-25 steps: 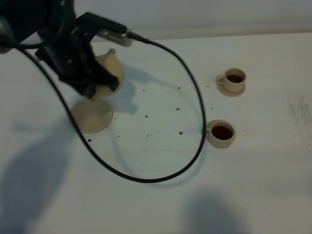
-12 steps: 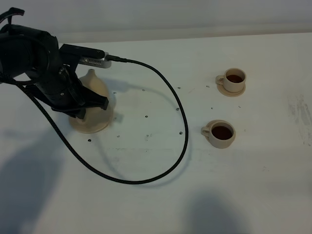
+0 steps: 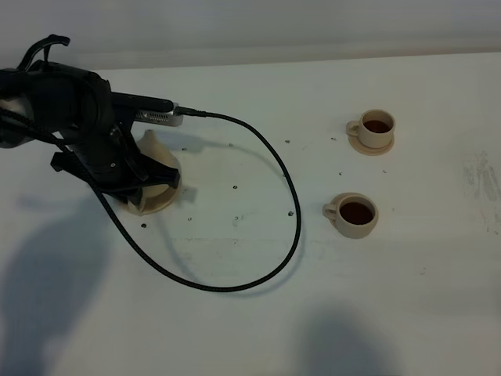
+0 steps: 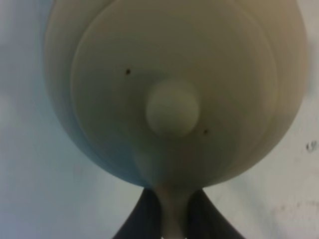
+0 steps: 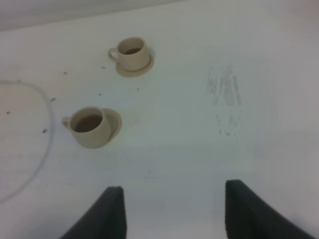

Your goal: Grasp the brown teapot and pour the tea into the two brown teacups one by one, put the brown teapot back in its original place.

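The brown teapot (image 3: pixel 159 156) stands upright on its wide tan saucer (image 3: pixel 155 206), the original place, at the left of the table. My left arm (image 3: pixel 82 129) covers most of it. In the left wrist view the teapot's lid knob (image 4: pixel 172 107) faces up, and my left gripper (image 4: pixel 172 219) is shut on the teapot's loop handle. The two brown teacups (image 3: pixel 379 124) (image 3: pixel 357 213) stand at the right, both holding dark tea. My right gripper (image 5: pixel 174 214) is open and empty, near the table's front side, with the cups (image 5: pixel 130 52) (image 5: pixel 89 127) beyond it.
A black cable (image 3: pixel 290 204) loops from the left arm across the middle of the table. Each cup sits on a small tan saucer (image 5: pixel 135 68) (image 5: pixel 116 122), the nearer cup off-centre on its own. Small dark specks (image 3: pixel 236 188) dot the white table between teapot and cups.
The left arm has come down and leftward with the teapot. The teapot went from raised and tilted to upright on its saucer. The cable loop shifted with it.
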Tool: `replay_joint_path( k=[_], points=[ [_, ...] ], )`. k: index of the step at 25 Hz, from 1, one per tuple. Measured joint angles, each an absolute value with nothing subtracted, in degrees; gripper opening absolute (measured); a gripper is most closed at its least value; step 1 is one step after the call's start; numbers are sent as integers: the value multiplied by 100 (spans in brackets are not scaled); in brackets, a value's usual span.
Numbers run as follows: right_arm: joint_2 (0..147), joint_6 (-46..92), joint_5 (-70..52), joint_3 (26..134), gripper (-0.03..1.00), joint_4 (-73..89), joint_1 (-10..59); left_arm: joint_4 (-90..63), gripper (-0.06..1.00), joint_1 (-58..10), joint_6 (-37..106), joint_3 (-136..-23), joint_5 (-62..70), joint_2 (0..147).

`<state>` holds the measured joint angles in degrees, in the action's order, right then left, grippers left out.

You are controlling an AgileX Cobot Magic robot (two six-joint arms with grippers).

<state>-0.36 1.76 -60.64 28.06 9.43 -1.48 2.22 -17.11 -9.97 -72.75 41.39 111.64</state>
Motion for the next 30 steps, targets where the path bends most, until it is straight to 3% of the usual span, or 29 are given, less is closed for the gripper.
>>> replay_joint_path(
  k=[18,21,27,30],
  points=[
    [-36,176,-6064,2806,47,943,-148,609,12,-1711,-1263,-7275,4395,11164],
    [-36,176,-6064,2806,47,943,-148,609,22,-1711,-1231,-7275,4316,11164],
    [-36,176,-6064,2806,47,943,-148,609,53,-1711,-1225,-7281,4414,11164],
    [-36,176,-6064,2806,47,943,-148,603,61,-1711,-1191,-7300,4931,10993]
  ],
)
